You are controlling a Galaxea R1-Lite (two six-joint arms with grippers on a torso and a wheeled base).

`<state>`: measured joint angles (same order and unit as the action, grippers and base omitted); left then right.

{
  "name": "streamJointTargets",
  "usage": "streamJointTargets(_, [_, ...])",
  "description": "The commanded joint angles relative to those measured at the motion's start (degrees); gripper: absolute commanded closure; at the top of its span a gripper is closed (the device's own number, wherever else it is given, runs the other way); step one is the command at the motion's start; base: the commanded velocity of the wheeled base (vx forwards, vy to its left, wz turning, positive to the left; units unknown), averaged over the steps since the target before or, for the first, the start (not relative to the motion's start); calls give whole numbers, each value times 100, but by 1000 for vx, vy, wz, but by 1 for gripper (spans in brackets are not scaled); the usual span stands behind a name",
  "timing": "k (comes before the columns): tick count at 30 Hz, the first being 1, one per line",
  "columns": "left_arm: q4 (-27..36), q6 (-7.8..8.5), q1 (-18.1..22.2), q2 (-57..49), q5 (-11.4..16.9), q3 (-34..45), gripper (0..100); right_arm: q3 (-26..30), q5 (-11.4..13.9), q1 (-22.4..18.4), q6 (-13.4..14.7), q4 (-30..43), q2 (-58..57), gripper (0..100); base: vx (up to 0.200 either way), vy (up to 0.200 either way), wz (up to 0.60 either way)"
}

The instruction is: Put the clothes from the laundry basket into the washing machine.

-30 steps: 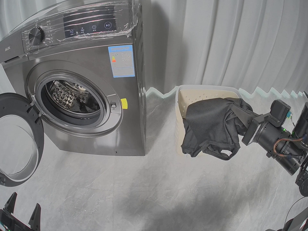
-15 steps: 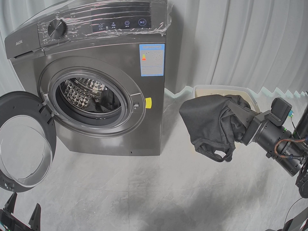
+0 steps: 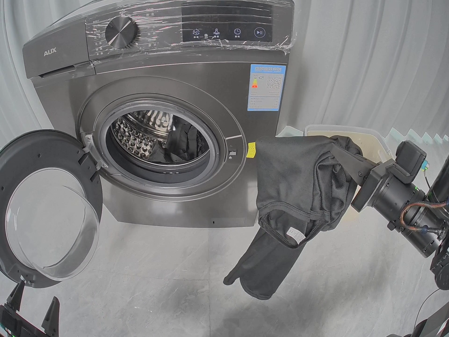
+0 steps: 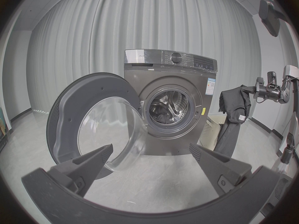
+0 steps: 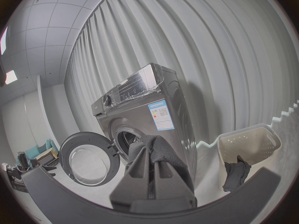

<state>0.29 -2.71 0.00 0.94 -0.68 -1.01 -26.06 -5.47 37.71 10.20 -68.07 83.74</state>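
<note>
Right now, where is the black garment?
In the head view, the garment hangs from the right tool, in front of the basket, right of the open washer.

Black cylindrical wrist (image 3: 397, 202), looped brown cable (image 3: 421, 204), green light (image 3: 414, 189), dark grey wedge fingers (image 4: 90, 162), small screws (image 4: 81, 182)

The washing machine (image 3: 187, 71) is showing dark grey, carrying a blue label (image 3: 266, 87) and a yellow sticker (image 3: 251, 150). The garment (image 3: 299, 179) is looking black; the laundry basket (image 5: 249, 143) is showing cream with cross-shaped cutouts.
</note>
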Motion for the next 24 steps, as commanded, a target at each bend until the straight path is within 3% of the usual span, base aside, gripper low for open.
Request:
streamJointTargets(1, [-3, -2, 9, -94, -2, 84, 0, 5, -6, -18, -1, -4, 37, 100, -200, 0, 0])
streamJointTargets(13, [-3, -2, 9, -94, -2, 84, 0, 49, 11, -35, 8, -4, 46, 100, -200, 0, 0])
streamJointTargets(19, [-3, -2, 9, -94, -2, 84, 0, 58, 11, -35, 8, -13, 108, 100, 0, 0, 0])
streamJointTargets(24, [-3, -2, 0, -94, -2, 84, 0, 40, 2, -35, 8, -22, 99, 100, 0, 200, 0])
